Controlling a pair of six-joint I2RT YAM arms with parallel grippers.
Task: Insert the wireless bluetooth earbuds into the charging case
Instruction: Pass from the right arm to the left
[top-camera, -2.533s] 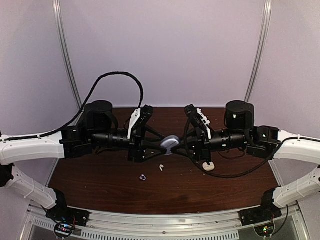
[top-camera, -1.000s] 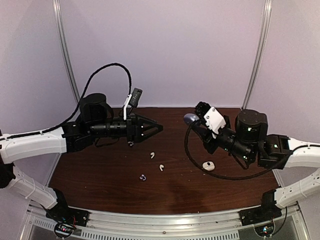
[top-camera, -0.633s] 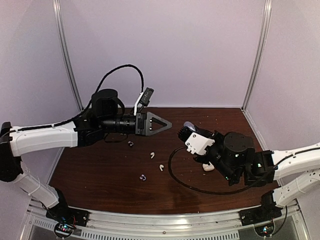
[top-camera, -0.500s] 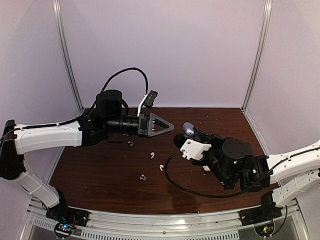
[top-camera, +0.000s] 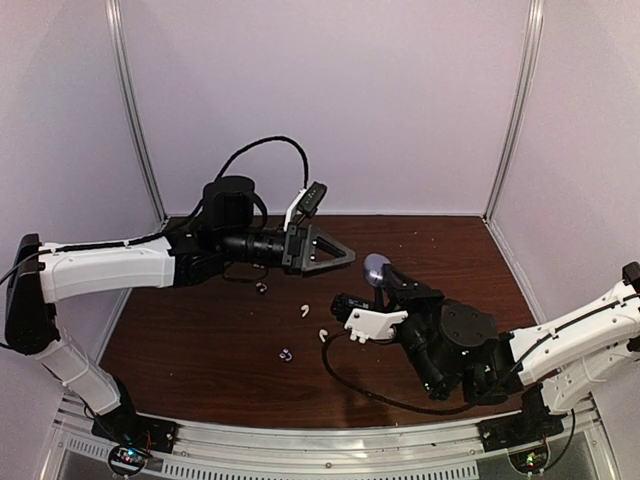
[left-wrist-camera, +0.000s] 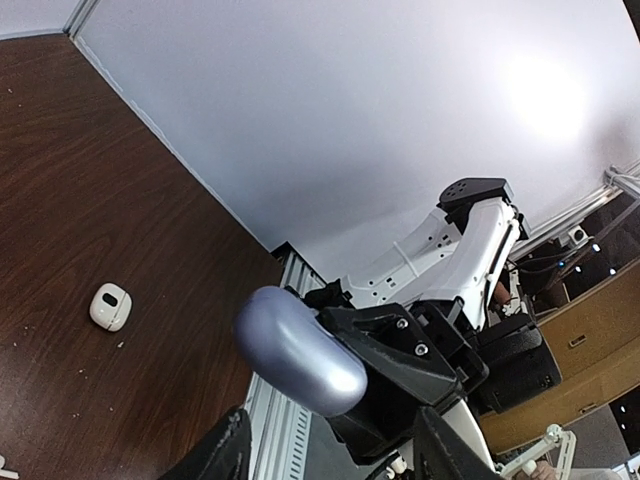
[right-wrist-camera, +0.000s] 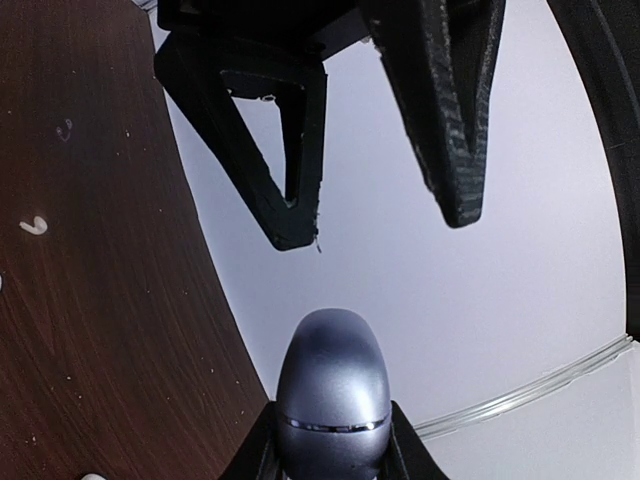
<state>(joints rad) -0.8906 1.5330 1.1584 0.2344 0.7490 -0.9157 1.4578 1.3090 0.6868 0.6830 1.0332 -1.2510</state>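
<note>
The right end effector (top-camera: 383, 279) grips the bluish-purple charging case (top-camera: 376, 266) above the desk (top-camera: 180, 350); the right wrist view shows its lid seam shut. The left end effector (top-camera: 346, 256) hangs empty, fingers spread, facing the case, so opening the lid looks like the step in hand, calling for a fine pinch. The 2 white earbuds (top-camera: 304, 310) and 2 bluish-purple earbuds (top-camera: 286, 354) lie loose mid-desk. Only the left wrist view shows a white case (left-wrist-camera: 110, 306).

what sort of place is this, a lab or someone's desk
Most likely a robotics lab cell, not a home desk: a dark wooden table enclosed by plain pale walls, two robot arms mounted on a metal rail at its near edge.
</note>
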